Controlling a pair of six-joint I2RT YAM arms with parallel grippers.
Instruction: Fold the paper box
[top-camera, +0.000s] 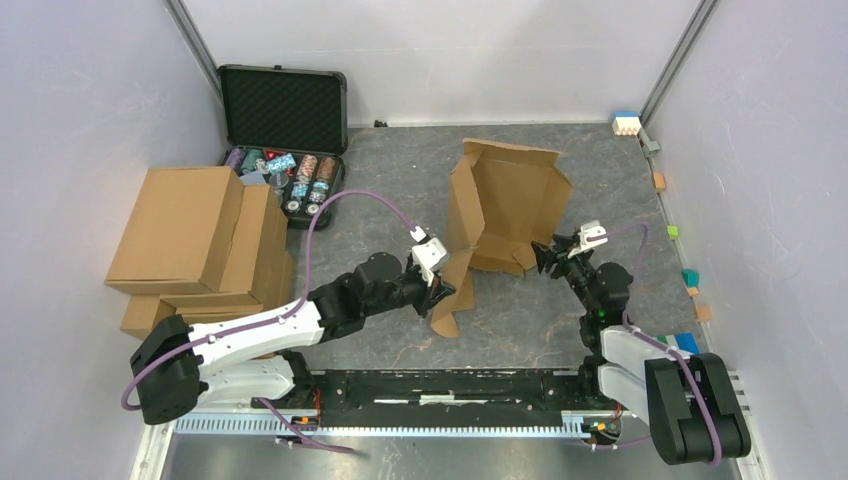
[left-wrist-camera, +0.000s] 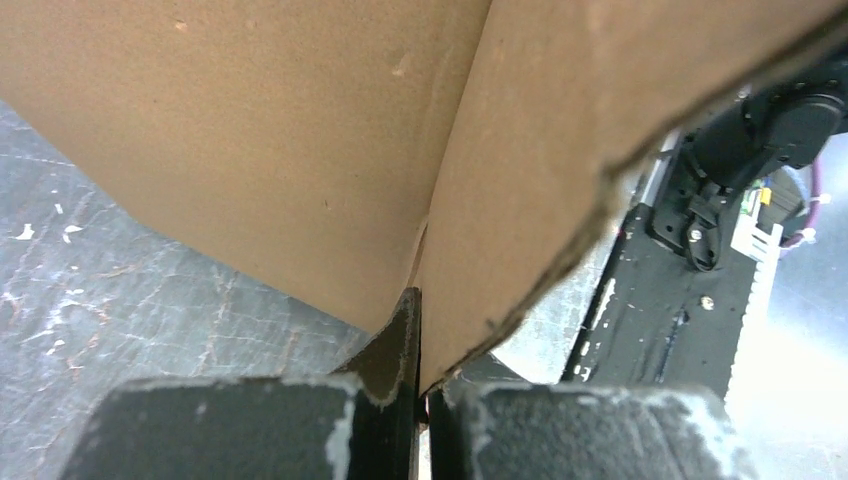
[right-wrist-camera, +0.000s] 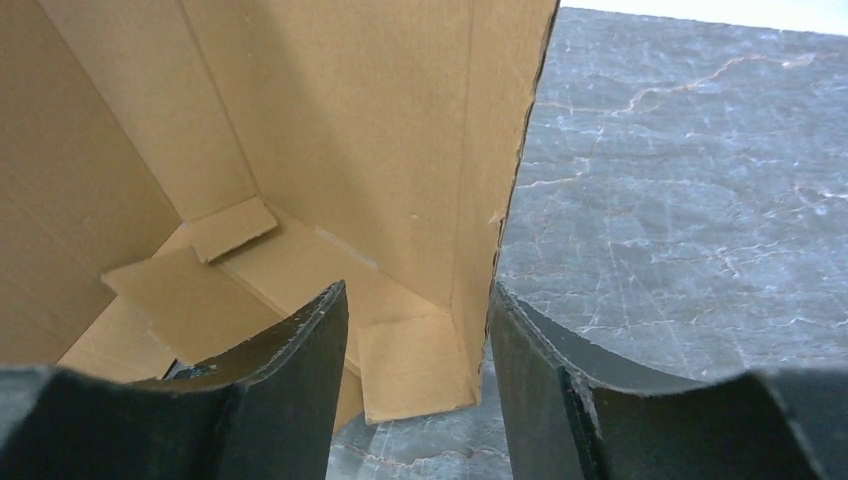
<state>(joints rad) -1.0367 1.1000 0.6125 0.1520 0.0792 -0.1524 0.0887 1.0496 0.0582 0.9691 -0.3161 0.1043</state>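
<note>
The paper box (top-camera: 510, 195) stands half-formed in the middle of the table, its brown walls raised and a long flap hanging toward the near left. My left gripper (top-camera: 441, 292) is shut on that flap. In the left wrist view the cardboard (left-wrist-camera: 300, 130) fills the top and runs down into the pinched jaws of the left gripper (left-wrist-camera: 420, 385). My right gripper (top-camera: 543, 256) is at the box's near right corner. In the right wrist view the right gripper (right-wrist-camera: 418, 330) is open and straddles the end of a side wall (right-wrist-camera: 480, 200) and a small tab (right-wrist-camera: 415, 365), with its right finger close to the wall's edge.
A pile of ready-made brown cartons (top-camera: 200, 245) stands at the left. Behind it lies an open black foam-lined case (top-camera: 283, 110) with poker chips (top-camera: 290, 180). Small coloured blocks (top-camera: 690, 275) line the right wall. The black base rail (top-camera: 450, 385) runs along the near edge.
</note>
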